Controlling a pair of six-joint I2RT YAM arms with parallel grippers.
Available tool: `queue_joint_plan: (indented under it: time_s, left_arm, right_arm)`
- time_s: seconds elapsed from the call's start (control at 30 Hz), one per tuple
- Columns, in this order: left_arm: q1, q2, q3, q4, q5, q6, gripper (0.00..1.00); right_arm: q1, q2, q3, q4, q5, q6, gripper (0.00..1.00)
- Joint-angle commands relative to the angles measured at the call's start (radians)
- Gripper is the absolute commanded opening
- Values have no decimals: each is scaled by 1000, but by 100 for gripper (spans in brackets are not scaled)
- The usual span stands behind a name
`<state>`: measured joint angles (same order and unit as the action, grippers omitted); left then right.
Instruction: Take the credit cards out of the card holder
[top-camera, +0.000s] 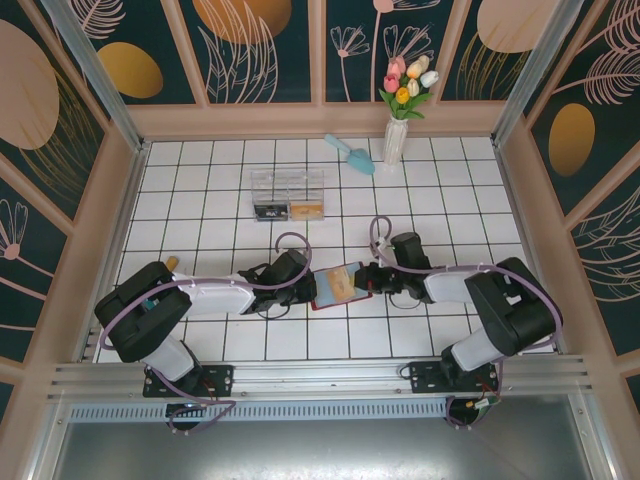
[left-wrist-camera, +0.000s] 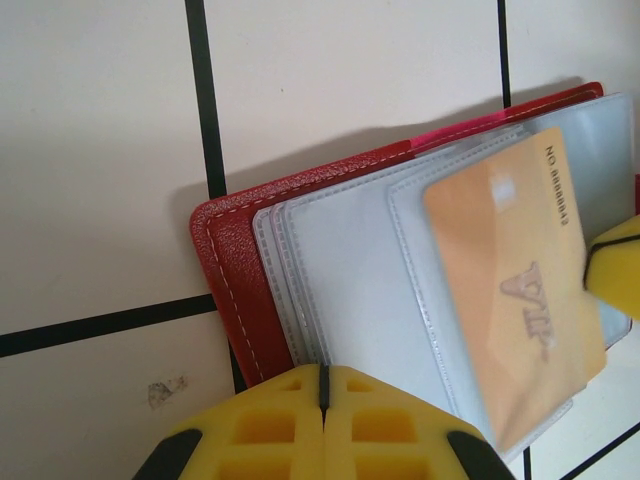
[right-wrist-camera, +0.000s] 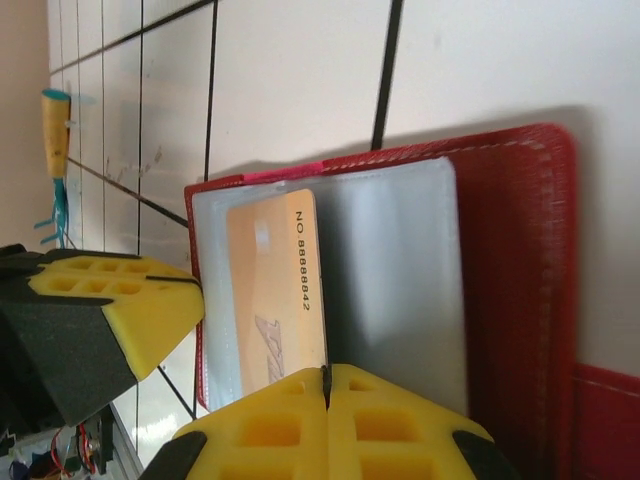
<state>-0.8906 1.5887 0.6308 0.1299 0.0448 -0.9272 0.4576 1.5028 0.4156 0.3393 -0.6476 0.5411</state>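
1. Yellow fingertips of the left gripper (left-wrist-camera: 322, 385) sit closest to the lens in the left wrist view, pressed together with only a thin seam between them. The near edge of the card holder runs under these tips. I cannot tell whether they pinch it or only rest on it.
2. Just ahead of the left claw, the card holder (left-wrist-camera: 235, 290) lies open on the white-tiled table (left-wrist-camera: 100, 150). Its red stitched cover is underneath and its clear sleeves (left-wrist-camera: 340, 290) fan out on top. From above, it lies between the two claws, which face each other across it.
3. Further right, on the side toward the right claw, a gold-orange credit card (left-wrist-camera: 510, 290) lies partly inside one of the sleeves, tilted against their edges. One long side reaches past the sleeve edge. It carries a printed number along one long side and large "VIP" lettering.
4. At the right, the right gripper (right-wrist-camera: 325, 385) has its yellow fingertips closed together. The card's long edge, beyond the end of the number, runs into the seam between them, so this claw is clamped on the card. The rest of the card is still inside the sleeve.
5. Beyond both claws, well apart from them, a clear plastic box (top-camera: 287, 195) stands on the tiles. Farther right a teal scoop (top-camera: 350, 153) lies beside a white vase of tulips (top-camera: 396, 140) near the back wall.
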Motion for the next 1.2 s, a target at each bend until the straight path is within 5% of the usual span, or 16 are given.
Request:
queue_joint_plan:
  time_s: [0.0, 0.6, 1.17]
  left_arm:
    - [-5, 41, -34, -136, -34, 20, 0]
    - [-5, -93, 53, -143, -1, 2, 1]
    - [-48, 63, 97, -42, 43, -59, 0]
  right_arm:
    - [-27, -43, -20, -11, 25, 4, 0]
    - [76, 20, 20, 45, 7, 30, 0]
    - [84, 27, 13, 66, 17, 48, 0]
